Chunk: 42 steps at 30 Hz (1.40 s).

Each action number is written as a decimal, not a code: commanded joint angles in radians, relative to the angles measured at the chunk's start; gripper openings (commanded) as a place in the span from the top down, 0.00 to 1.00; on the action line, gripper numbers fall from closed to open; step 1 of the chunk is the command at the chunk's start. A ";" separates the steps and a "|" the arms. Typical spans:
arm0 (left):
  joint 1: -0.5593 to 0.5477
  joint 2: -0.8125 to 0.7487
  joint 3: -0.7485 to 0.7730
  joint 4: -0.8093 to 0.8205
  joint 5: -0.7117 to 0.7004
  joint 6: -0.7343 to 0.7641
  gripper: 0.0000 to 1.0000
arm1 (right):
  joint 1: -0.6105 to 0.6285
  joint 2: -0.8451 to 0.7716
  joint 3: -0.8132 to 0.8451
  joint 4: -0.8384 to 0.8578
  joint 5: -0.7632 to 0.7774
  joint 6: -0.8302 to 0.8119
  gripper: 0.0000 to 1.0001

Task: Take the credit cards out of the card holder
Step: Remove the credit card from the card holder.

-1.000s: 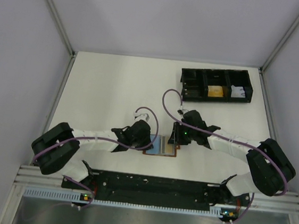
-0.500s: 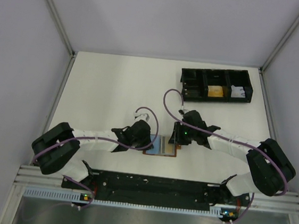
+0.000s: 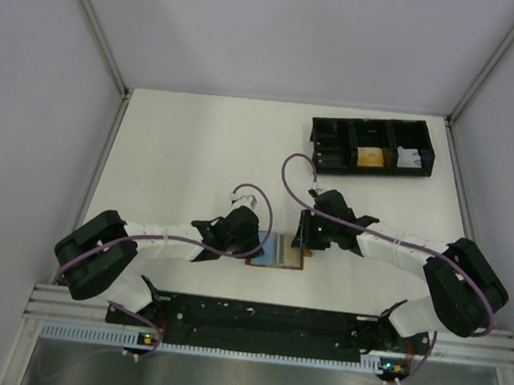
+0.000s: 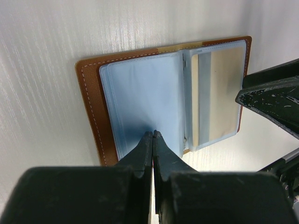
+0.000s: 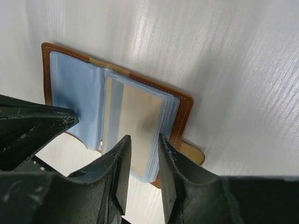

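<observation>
Brown leather-like folding card holder lies spread open on the white table, between the two grippers. The left gripper is clenched tight, its tips pressing the pale-blue plastic sleeve. The right gripper stands slightly parted over the sleeved beige card; whether it touches the card is unclear.

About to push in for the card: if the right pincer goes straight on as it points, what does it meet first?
Probably the sleeved pale card on the open card holder, which sits in line with the gap of the right pincer. How far off is unclear.
</observation>
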 commanded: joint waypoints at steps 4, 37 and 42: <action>-0.002 0.010 -0.014 0.020 -0.001 -0.001 1.00 | -0.007 -0.009 0.014 0.023 -0.029 -0.002 0.70; -0.002 -0.007 -0.026 0.036 -0.005 -0.013 1.00 | 0.052 0.003 0.090 0.198 -0.236 0.075 0.72; -0.002 -0.055 -0.054 0.034 -0.034 -0.029 1.00 | 0.073 0.071 0.099 0.266 -0.274 0.112 0.71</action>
